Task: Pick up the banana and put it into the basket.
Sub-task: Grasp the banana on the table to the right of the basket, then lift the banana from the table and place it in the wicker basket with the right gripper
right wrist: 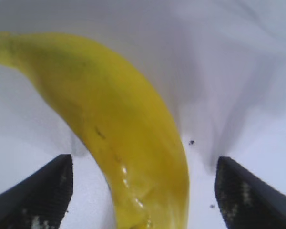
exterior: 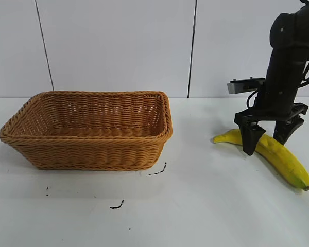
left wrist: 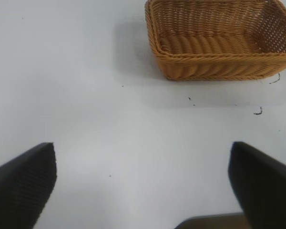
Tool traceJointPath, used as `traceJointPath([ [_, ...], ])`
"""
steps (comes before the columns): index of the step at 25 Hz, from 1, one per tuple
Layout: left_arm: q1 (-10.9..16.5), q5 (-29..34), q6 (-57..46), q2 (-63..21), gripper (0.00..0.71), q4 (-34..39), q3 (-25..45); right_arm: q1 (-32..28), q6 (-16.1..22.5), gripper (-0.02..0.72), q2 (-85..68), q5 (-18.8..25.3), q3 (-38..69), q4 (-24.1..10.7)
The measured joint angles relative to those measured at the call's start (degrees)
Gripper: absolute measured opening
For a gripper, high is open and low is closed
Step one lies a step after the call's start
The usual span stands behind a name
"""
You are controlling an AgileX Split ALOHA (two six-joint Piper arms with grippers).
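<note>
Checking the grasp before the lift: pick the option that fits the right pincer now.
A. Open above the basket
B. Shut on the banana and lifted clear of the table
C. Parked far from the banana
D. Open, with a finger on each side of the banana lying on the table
D: the right pincer stands open astride the banana, one finger on each side, and the fruit lies on the table, well apart from the basket.

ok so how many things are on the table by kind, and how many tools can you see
banana: 1
basket: 1
tools: 2, the right tool open astride the banana, the left tool open over bare table
total: 4
</note>
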Motion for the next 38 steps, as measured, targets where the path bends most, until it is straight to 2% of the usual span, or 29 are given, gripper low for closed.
traceJointPath([
  [1,0.0,0.0,0.0,0.0,0.695,0.0,0.0,0.0,0.0,0.444,0.0,0.1,0.0,-0.1],
  [2,0.0,0.0,0.0,0.0,0.695,0.0,0.0,0.0,0.0,0.359,0.0,0.2,0.0,-0.6],
  [3,0.0,0.0,0.0,0.0,0.695,0.0,0.0,0.0,0.1,0.315,0.0,0.3,0.0,-1.0],
  [8,0.0,0.0,0.0,0.0,0.695,0.0,0.0,0.0,1.0,0.322,-0.7,1.4,-0.1,-3.1],
  [16,0.0,0.0,0.0,0.0,0.695,0.0,0.0,0.0,1.3,0.322,-6.8,11.1,-11.7,-1.7],
  [21,0.0,0.0,0.0,0.0,0.695,0.0,0.0,0.1,1.3,0.322,-10.2,11.4,-19.4,-1.4],
  [29,0.0,0.0,0.0,0.0,0.695,0.0,0.0,0.6,-0.4,0.322,-10.9,12.2,-21.0,-1.2],
  [38,0.0,0.0,0.0,0.0,0.695,0.0,0.0,9.8,-5.5,0.322,-10.2,12.3,-28.9,-1.1],
])
